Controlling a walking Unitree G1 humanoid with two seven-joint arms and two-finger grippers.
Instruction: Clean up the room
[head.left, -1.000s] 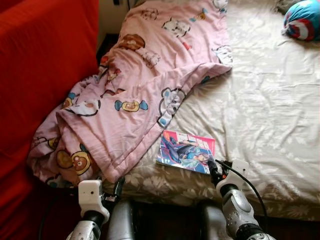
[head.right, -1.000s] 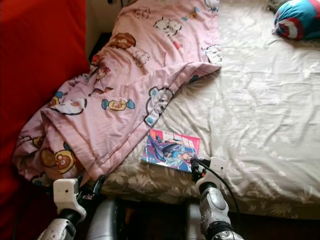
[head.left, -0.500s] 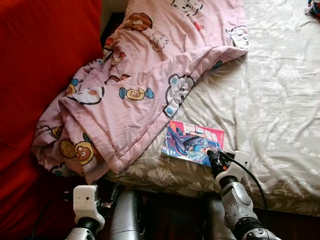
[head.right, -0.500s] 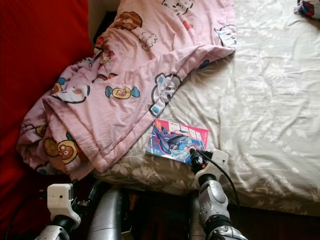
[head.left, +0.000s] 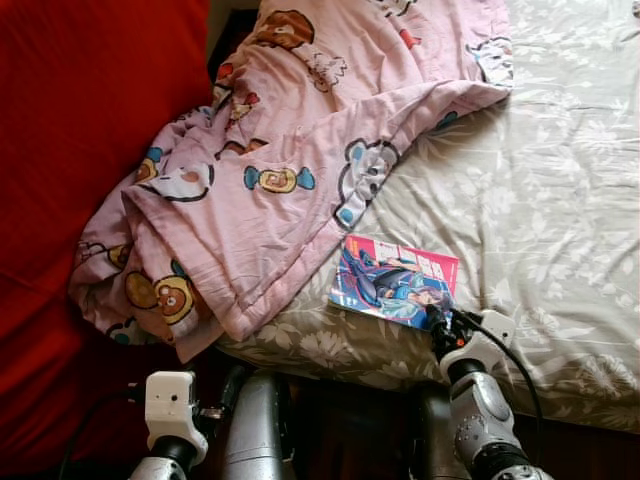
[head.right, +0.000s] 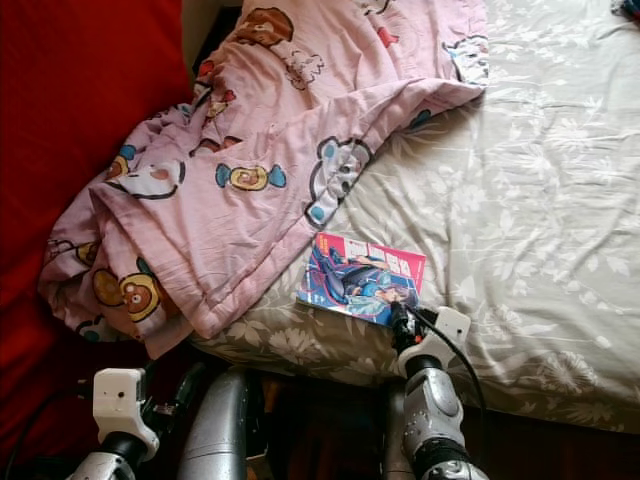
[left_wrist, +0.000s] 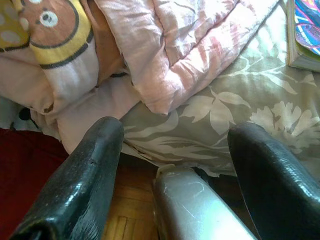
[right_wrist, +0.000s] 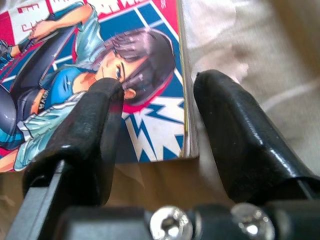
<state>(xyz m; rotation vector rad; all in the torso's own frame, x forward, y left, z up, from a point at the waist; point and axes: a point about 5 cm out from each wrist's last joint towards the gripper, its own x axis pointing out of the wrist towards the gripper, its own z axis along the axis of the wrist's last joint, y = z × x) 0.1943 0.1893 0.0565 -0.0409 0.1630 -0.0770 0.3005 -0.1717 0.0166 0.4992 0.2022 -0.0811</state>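
- Left eye view: a red upholstered panel (head.left: 90, 150) rises beside the bed; dark wood floor (left_wrist: 122, 225) shows below.
- A crumpled pink cartoon-print quilt (head.left: 290, 170) hangs over the bed's edge.
- The left gripper (left_wrist: 175, 165) hangs low, its 2 fingers apart.
- A glossy comic book (head.left: 393, 280) lies flat on the wrinkled floral bedsheet (head.left: 560, 220).
- The right gripper (right_wrist: 157, 120) straddles the book's corner, fingers apart.

Bright, soft daylight across the pale floral-print bed sheet (head.left: 560, 200); deep shadow below the bed edge. Head views sharp. Close black gripper fingers (right_wrist: 90, 135) blurred, out of focus.
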